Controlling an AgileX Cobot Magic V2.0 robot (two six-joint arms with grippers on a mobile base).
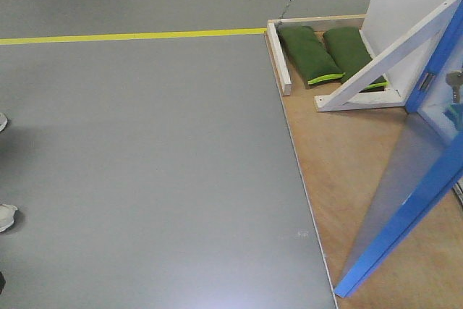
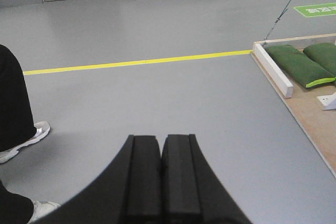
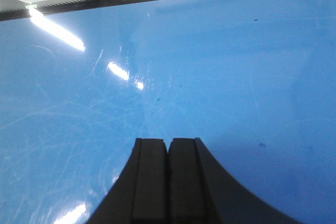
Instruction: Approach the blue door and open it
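Grey smooth floor [image 1: 145, 179], crossed by a yellow tape line [image 1: 130, 35], fills the left. Over it hangs the left gripper [image 2: 160, 182], fingers pressed together on nothing. Two dark-green sandbags [image 1: 307, 52] lie at the far edge of the plywood platform [image 1: 340, 171], beside a white wooden brace [image 1: 391, 54]. A tall glossy bright-blue door [image 1: 416, 171] stands along the platform's right edge. The right gripper [image 3: 168, 182], fingers likewise together and empty, sits close to its panel; contact cannot be told. Pushing seems the step in hand: keep the tips square to the slick face, press steadily near the handle side, and let the base follow the swing.
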